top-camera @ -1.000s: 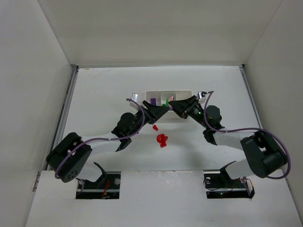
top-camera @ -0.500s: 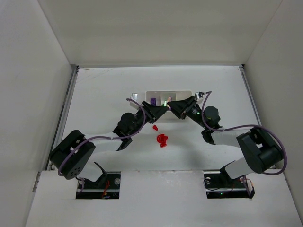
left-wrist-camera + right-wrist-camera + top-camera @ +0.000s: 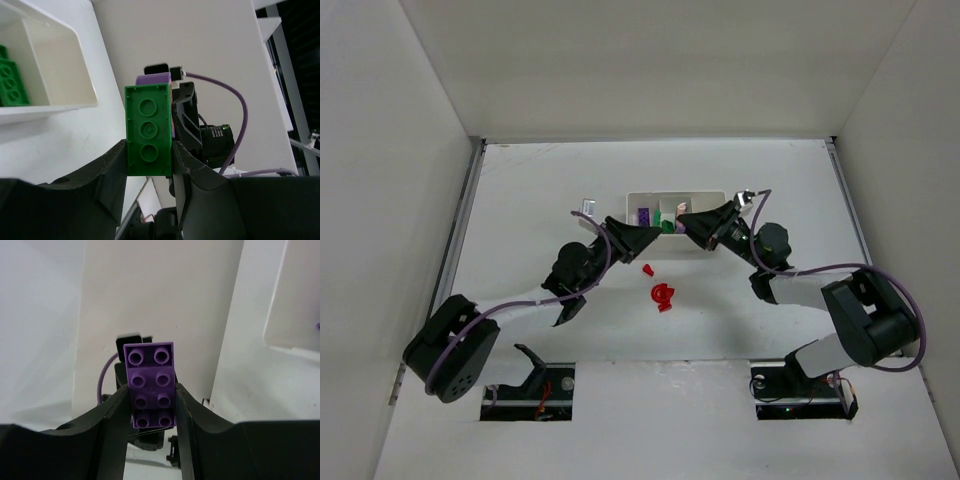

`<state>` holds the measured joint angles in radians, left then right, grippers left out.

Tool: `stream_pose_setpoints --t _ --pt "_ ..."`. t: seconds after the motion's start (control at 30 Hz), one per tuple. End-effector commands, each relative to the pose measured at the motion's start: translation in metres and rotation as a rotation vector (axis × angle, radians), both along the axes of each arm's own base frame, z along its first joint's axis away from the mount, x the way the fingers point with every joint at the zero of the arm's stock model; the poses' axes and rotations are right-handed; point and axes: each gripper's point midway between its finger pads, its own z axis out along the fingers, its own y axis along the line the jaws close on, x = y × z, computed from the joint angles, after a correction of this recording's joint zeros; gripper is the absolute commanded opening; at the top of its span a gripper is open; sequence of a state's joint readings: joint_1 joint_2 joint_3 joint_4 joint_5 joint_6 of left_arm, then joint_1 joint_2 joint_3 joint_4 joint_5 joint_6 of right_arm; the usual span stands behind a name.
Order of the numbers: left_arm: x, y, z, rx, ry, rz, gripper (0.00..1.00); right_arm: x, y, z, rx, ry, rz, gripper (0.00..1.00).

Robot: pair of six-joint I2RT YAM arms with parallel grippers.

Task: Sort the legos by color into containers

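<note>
While we hovered beside tray (image 3: 701, 195), left gripper (image 3: 148, 156) pinched green brick (image 3: 148, 125), right gripper (image 3: 151, 406) pinched purple brick (image 3: 151, 375).

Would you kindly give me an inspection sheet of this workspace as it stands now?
Surface: white table, no spills seen.
Job's things: tray holds a purple lego and green legos; red legos lie loose on the table in front of it.
Clutter: nothing seen.
Grippers: left gripper shut on a green brick; right gripper shut on a purple brick.
Cables: purple cables run along both arms, no snag seen.
Surroundings: white walls on three sides.
</note>
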<state>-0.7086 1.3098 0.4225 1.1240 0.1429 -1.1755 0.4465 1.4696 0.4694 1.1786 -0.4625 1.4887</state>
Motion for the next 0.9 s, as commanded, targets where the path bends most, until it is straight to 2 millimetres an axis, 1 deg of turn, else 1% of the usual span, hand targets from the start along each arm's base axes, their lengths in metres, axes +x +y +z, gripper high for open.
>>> stream_pose_setpoints --t 0.0,0.13,0.23,0.4,0.5,0.57,0.67,0.8,0.87 --pt "0.007 0.029 0.02 -0.024 -0.081 0.082 0.14 0.012 -0.023 0.021 0.021 -0.095 -0.073 0.32" --pt "0.008 0.042 0.018 -0.015 -0.078 0.109 0.14 0.012 -0.019 0.022 0.004 -0.11 -0.057 0.32" --pt "0.01 0.051 0.018 0.001 -0.084 0.132 0.14 0.02 -0.012 0.018 -0.041 -0.118 -0.038 0.32" --pt "0.013 0.066 0.017 0.065 -0.093 0.185 0.14 0.031 0.014 0.001 -0.175 -0.087 -0.023 0.32" --pt "0.016 0.077 0.015 0.133 -0.094 0.227 0.15 0.039 0.029 -0.003 -0.26 -0.092 -0.045 0.32" --pt "0.016 0.083 0.015 0.186 -0.105 0.257 0.15 0.048 0.036 -0.012 -0.333 -0.09 -0.065 0.32" --pt "0.016 0.093 0.013 0.26 -0.114 0.304 0.15 0.063 0.042 -0.029 -0.458 -0.075 -0.098 0.32" --pt "0.017 0.104 0.0 0.325 -0.09 0.359 0.16 0.08 0.048 -0.045 -0.563 -0.059 -0.113 0.32" --pt "0.017 0.108 -0.005 0.335 -0.078 0.369 0.16 0.087 0.049 -0.05 -0.598 -0.056 -0.129 0.32"
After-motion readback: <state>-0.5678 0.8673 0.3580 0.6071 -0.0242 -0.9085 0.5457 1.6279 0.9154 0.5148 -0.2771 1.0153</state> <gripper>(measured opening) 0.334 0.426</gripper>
